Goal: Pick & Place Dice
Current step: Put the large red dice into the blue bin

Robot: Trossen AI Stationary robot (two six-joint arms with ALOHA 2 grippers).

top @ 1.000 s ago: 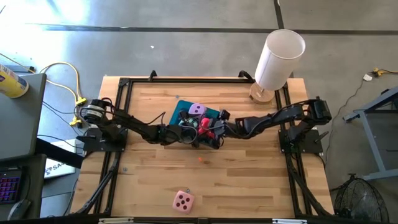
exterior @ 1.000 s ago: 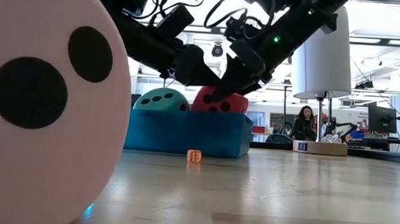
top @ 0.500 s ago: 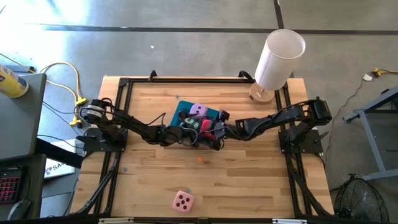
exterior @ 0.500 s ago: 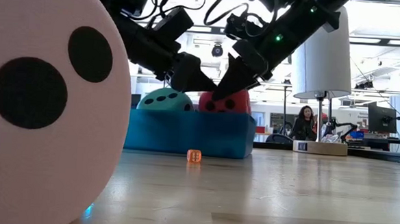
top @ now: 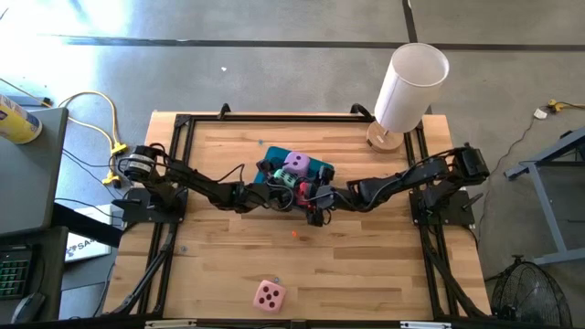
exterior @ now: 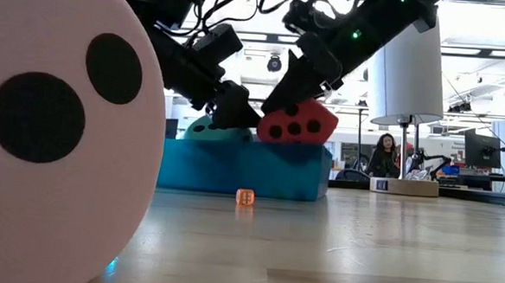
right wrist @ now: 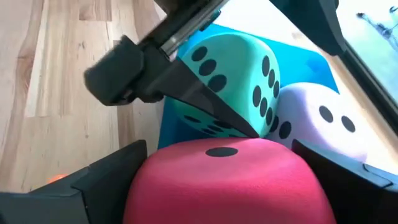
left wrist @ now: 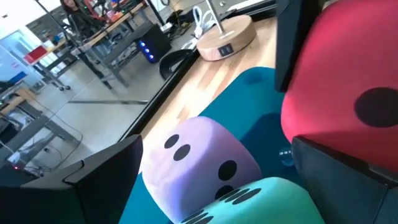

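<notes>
Right gripper is clamping the red die, holding it tilted just above the teal tray rim near table centre, while the left gripper is hanging spread wide over the mint die, gripping nothing I can see. Risk: both sets of fingers are crowding the same spot, so a sideways pull could be knocking the left fingers, or the tilted soft cube could be squirming out and dropping back onto the lilac die. Open wood is lying from 4 to 8 o'clock, apart from a tiny orange die at 6 and the pink die sitting near the 6 o'clock table edge.
</notes>
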